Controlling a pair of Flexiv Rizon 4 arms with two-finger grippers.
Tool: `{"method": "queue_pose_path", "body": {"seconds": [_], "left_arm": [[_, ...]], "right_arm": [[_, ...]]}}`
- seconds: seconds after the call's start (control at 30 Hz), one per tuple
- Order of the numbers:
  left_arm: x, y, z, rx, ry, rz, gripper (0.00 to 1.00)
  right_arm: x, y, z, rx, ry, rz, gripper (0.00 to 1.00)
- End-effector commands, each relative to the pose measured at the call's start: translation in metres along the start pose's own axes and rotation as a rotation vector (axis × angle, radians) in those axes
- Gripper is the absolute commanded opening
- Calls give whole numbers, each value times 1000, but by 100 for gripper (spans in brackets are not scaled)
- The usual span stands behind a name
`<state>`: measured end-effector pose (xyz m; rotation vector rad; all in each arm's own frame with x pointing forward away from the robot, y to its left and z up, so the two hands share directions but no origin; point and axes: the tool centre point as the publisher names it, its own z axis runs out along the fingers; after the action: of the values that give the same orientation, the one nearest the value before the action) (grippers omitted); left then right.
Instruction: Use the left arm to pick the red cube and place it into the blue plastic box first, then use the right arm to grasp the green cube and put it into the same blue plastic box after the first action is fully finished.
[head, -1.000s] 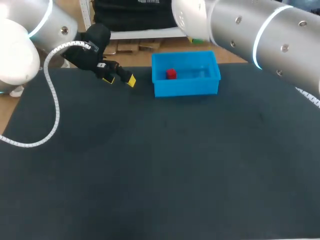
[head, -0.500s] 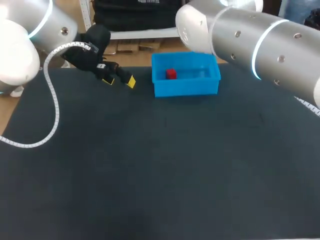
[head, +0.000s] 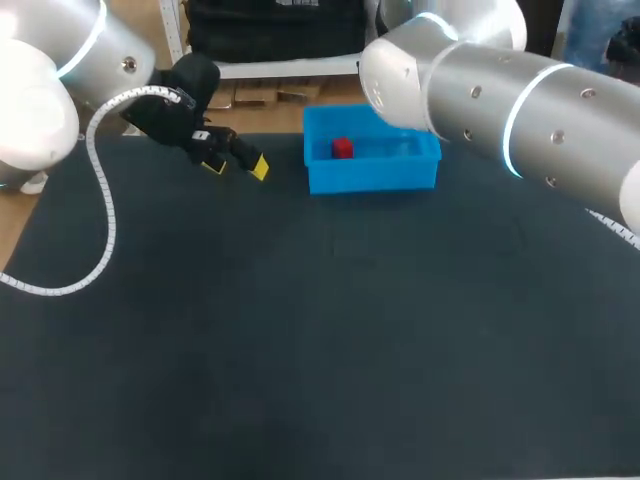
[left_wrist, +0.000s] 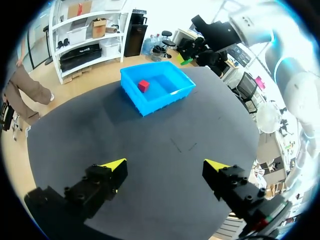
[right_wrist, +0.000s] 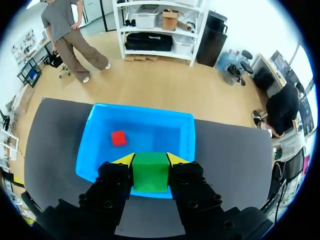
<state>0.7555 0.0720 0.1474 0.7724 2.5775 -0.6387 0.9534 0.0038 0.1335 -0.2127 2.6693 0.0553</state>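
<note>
The blue plastic box (head: 372, 175) stands at the table's far edge, with the red cube (head: 343, 148) lying inside it near its left wall. In the right wrist view my right gripper (right_wrist: 150, 160) is shut on the green cube (right_wrist: 149, 171), held above the near wall of the blue box (right_wrist: 100, 130); the red cube (right_wrist: 118, 138) shows below in the box. In the head view the right arm (head: 500, 100) hides its gripper and the green cube. My left gripper (head: 235, 160) stands open and empty, left of the box; the left wrist view shows box (left_wrist: 165, 95) and red cube (left_wrist: 144, 85) ahead.
A white coiled cable (head: 105, 210) hangs from the left arm over the table's left part. The dark table mat (head: 320, 330) spreads wide in front of the box.
My right arm has swung lower and toward the middle, over the back of the box. The left arm and the red cube have not moved.
</note>
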Motion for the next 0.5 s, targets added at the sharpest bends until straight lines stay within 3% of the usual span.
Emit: {"method": "queue_pose_path", "body": {"seconds": [0.03, 0.5], "left_arm": [[-3, 3, 2, -1, 12, -4, 100], [1, 10, 4, -6, 36, -19, 100]], "right_arm": [[-11, 1, 14, 0, 150, 2, 0], [-5, -6, 41, -5, 171, 19, 0]]}}
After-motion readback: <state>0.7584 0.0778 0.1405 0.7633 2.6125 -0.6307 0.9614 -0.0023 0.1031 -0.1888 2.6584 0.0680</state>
